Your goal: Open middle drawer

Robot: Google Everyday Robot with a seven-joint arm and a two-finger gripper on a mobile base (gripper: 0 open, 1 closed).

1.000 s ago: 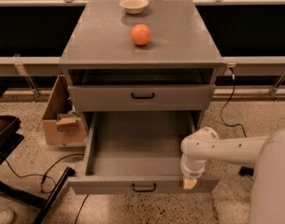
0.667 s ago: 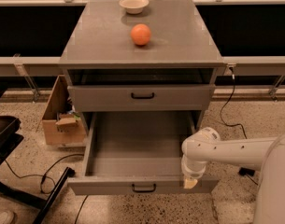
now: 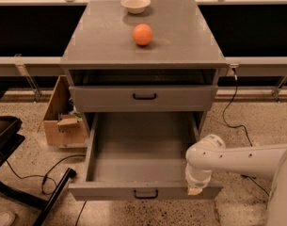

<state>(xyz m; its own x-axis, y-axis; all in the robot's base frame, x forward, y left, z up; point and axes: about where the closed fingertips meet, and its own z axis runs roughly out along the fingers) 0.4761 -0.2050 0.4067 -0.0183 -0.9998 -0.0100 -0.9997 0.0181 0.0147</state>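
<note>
Middle drawer (image 3: pixel 143 149) pulled out toward the near side, bare grey bottom showing, small black handle (image 3: pixel 145 193) centred on its front; gripper (image 3: pixel 195 189) at the drawer's near right front corner, arm coming in from the right, cannot tell if wide or narrow; upper drawer (image 3: pixel 180 98) closed; on the cabinet (image 3: pixel 110 41) top an orange (image 3: pixel 142 34), white bowl (image 3: pixel 135 4) farther back, contents unseen; cardboard box (image 3: pixel 56 112) on the floor left; black cable (image 3: pixel 230 112) on the right.

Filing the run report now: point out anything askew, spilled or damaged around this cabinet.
Nothing stands out. The middle drawer is pulled out and sits square, with the gripper at its front right corner. The orange and the upright bowl rest on the cabinet top; nothing spilled.
</note>
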